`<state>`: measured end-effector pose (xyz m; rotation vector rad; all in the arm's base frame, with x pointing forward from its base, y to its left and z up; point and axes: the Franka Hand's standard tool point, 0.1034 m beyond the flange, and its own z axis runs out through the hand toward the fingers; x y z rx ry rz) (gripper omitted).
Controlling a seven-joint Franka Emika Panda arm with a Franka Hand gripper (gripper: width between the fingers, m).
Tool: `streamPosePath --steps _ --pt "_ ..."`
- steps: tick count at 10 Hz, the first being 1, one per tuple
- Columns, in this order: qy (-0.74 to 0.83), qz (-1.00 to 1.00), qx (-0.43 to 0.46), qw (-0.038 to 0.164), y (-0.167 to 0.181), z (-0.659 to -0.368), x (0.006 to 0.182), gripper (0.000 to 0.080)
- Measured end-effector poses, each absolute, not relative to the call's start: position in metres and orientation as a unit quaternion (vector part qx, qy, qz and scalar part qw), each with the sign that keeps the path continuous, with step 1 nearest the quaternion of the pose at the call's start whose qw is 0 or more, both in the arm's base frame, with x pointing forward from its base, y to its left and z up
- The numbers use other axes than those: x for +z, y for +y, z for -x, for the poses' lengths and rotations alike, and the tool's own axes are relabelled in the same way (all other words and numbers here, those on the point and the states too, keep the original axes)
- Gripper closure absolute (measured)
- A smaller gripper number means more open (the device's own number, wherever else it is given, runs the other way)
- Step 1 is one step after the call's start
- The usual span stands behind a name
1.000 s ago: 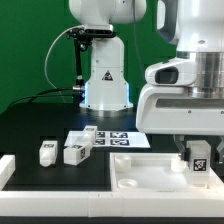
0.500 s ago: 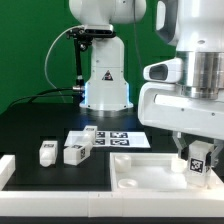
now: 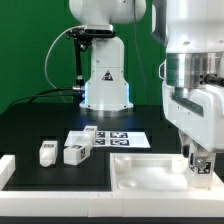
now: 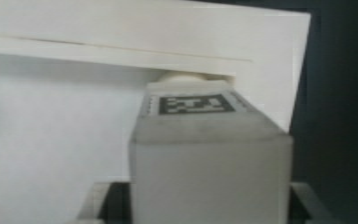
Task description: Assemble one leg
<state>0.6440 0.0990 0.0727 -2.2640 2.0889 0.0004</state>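
Observation:
My gripper (image 3: 203, 160) is shut on a leg (image 3: 202, 166), a small white block with a black-and-white tag, and holds it upright at the right front corner of the large white square tray-like part (image 3: 150, 172). In the wrist view the leg (image 4: 206, 145) fills the middle, its tagged end against the tray part's raised rim (image 4: 140, 50); dark fingers (image 4: 108, 200) clamp both of its sides. Three more legs (image 3: 47, 153) (image 3: 74, 153) (image 3: 87, 139) lie on the black table at the exterior view's left.
The marker board (image 3: 118, 136) lies flat behind the tray part. The robot's white base (image 3: 105, 82) stands at the back. A white block (image 3: 6, 166) sits at the table's near left edge.
The wrist has turned with the leg, which is still at the tray part's corner.

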Motion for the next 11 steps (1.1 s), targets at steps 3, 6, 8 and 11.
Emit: streamPosePath --steps 3,6,8,11 --pt "0.564 0.825 0.003 0.029 0.097 -0.645 0.075 0.0356" --pt "0.413 0.910 -0.010 0.030 0.114 -0.633 0.070 0.0166" --pt "0.354 0.935 -0.012 0.028 0.110 -0.634 0.069 0.0154" --pt "0.090 0.996 -0.023 0.004 0.120 -0.634 0.072 0.0151"
